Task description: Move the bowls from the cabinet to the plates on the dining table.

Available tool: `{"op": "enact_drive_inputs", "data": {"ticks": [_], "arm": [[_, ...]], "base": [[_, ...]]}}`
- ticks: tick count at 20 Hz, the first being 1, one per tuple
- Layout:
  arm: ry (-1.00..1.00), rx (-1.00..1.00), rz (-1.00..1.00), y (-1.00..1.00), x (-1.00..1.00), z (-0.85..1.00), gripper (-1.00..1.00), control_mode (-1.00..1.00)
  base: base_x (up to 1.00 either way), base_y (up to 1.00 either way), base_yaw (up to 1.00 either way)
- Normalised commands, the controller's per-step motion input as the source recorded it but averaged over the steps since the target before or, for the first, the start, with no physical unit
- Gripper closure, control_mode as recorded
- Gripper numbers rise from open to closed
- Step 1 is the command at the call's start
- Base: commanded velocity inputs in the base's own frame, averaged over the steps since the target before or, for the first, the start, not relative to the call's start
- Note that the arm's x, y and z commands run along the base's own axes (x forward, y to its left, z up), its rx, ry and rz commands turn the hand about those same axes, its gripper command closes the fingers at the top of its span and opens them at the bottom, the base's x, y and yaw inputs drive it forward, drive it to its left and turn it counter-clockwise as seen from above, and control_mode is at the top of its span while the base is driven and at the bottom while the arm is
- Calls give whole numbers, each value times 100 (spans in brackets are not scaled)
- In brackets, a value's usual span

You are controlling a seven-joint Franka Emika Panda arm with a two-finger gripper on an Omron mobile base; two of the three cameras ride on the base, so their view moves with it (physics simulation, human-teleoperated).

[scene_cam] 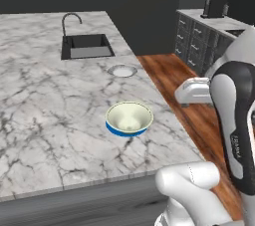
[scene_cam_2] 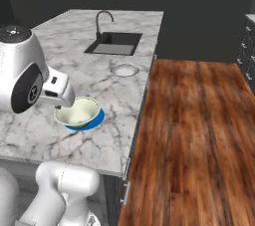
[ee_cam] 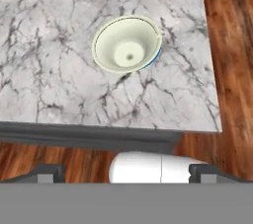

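A cream-white bowl (scene_cam: pixel 129 117) (scene_cam_2: pixel 78 111) (ee_cam: pixel 127 43) stands upright on the white marble dining table (scene_cam: pixel 45 105) (scene_cam_2: pixel 107 135) (ee_cam: pixel 44 70), close to its front right corner. A blue edge shows beneath the bowl; I cannot tell whether it is a band or something under it. Farther back lies a small pale plate (scene_cam: pixel 122 70) (scene_cam_2: pixel 124 70) with nothing on it. My gripper (ee_cam: pixel 127 173) is open and holds nothing. It hangs off the table's edge, apart from the bowl. The cabinet is at the far right.
A dark sink (scene_cam: pixel 85 46) (scene_cam_2: pixel 113 43) with a curved tap is set into the far end of the table. Wooden floor (scene_cam_2: pixel 194 135) runs along the table's right side. Grey drawers (scene_cam: pixel 199 38) stand at the far right.
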Motion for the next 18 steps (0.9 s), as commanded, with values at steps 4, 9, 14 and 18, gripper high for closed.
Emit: {"op": "enact_drive_inputs", "data": {"ticks": [4,9,14,18], "arm": [[-14,0,12,15,-99,7,-100,-100],[-6,0,9,15,-53,1,-100,-100],[0,0,0,0,0,0,-100,-100],[0,0,0,0,0,0,-100,-100]], "base": [[0,0,0],[0,0,0],[0,0,0],[0,0,0]]}}
